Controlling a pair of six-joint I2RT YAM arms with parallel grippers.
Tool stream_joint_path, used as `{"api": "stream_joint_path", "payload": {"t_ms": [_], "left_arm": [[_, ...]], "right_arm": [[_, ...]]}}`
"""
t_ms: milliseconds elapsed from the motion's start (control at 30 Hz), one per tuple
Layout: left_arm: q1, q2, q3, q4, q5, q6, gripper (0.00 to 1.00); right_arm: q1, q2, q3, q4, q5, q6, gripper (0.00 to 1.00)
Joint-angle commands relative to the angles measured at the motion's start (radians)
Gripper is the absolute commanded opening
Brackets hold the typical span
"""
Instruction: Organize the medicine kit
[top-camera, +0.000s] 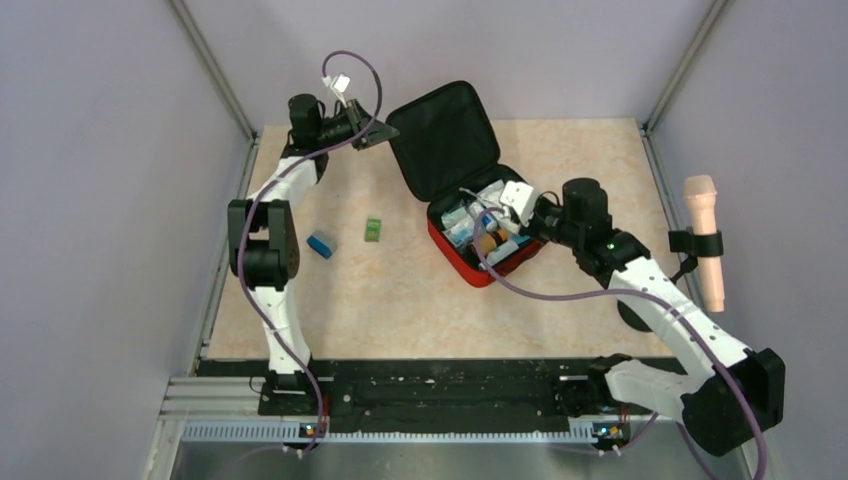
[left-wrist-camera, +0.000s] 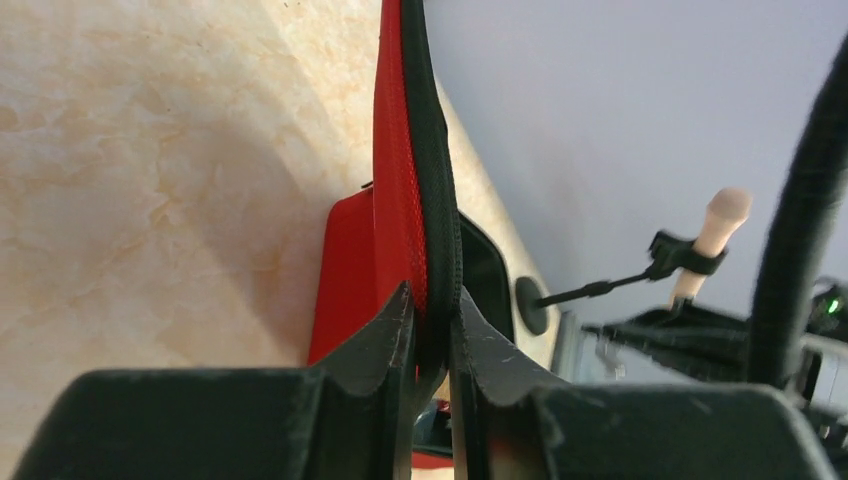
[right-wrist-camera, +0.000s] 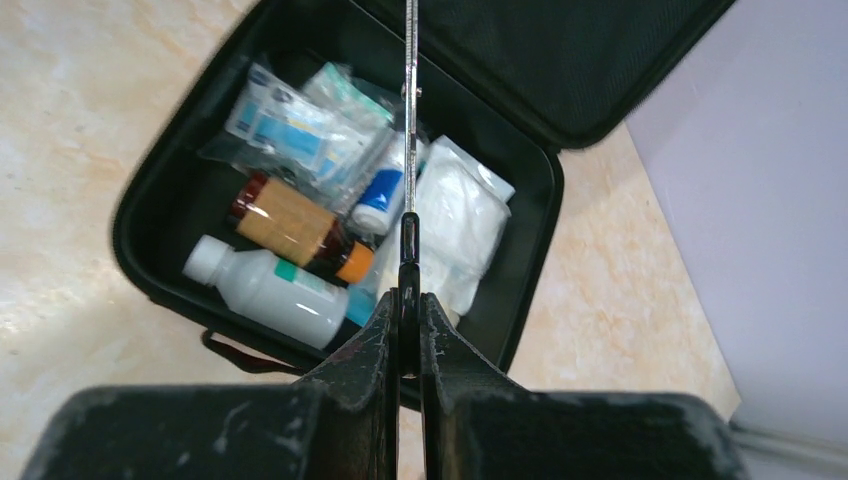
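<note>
Right wrist view: the right gripper (right-wrist-camera: 408, 305) is clamped on a thin metal tool (right-wrist-camera: 408, 240), with the open kit (right-wrist-camera: 165, 200) just beneath. The left gripper (left-wrist-camera: 432, 300) pinches the lid rim (left-wrist-camera: 420, 180). Best to lower the tool flat beside the bottles (right-wrist-camera: 270, 290), lid steady.

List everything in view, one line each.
medicine kit: one, red with black lining, open mid-table, lid raised
white bottle: one, white, green label, lying in the kit
brown bottle: one, brown, orange cap, beside the white bottle
clear packets: several, blue and white, in the kit
white pouch: one, white, in the kit
blue box: one, blue, left of the kit
green item: one, green, between box and kit
microphone: one, beige, on a stand, far right
thin metal tool: one, silver, over the kit
left gripper: one, black, shut on the kit's lid edge
right gripper: one, black, shut on that tool
</note>
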Motion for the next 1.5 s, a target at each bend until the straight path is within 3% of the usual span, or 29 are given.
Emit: {"api": "stream_joint_path", "payload": {"t_ms": [0,167,400,500,633,800,900,967,1167,1300,1467], "left_arm": [[-0.026,-0.183,-0.056,-0.178,0.071,0.299,0.00],[-0.032,-0.280,-0.078,-0.396,0.081,0.537,0.00],[-0.032,-0.366,-0.040,-0.726,0.044,0.896,0.00],[-0.032,-0.392,-0.044,-0.774,0.018,0.975,0.00],[-0.036,-0.401,-0.076,-0.713,-0.009,0.944,0.00],[-0.068,-0.375,-0.115,-0.546,-0.049,0.845,0.00],[-0.084,-0.330,-0.065,-0.530,-0.055,0.813,0.18],[-0.089,-0.303,-0.030,-0.512,-0.053,0.785,0.23],[-0.089,-0.247,0.012,-0.428,-0.001,0.682,0.25],[-0.089,-0.248,0.010,-0.464,0.051,0.674,0.23],[-0.089,-0.307,-0.042,-0.530,0.061,0.720,0.21]], "right_arm": [[-0.098,0.041,0.019,0.028,-0.047,-0.017,0.00],[-0.115,0.129,-0.039,0.007,-0.076,-0.229,0.00],[-0.112,0.324,-0.037,0.147,-0.146,-0.324,0.00],[-0.096,0.333,-0.055,0.063,-0.176,-0.426,0.00],[-0.077,0.318,-0.093,-0.020,-0.269,-0.378,0.00],[0.052,0.276,-0.122,-0.016,-0.332,-0.234,0.00],[0.108,0.308,-0.097,-0.004,-0.377,-0.143,0.00],[0.164,0.348,-0.081,0.030,-0.384,-0.096,0.00],[0.281,0.544,0.046,0.161,-0.452,0.055,0.00],[0.284,0.583,0.117,0.187,-0.408,0.096,0.00],[0.193,0.493,0.192,-0.014,-0.444,-0.032,0.00]]}}
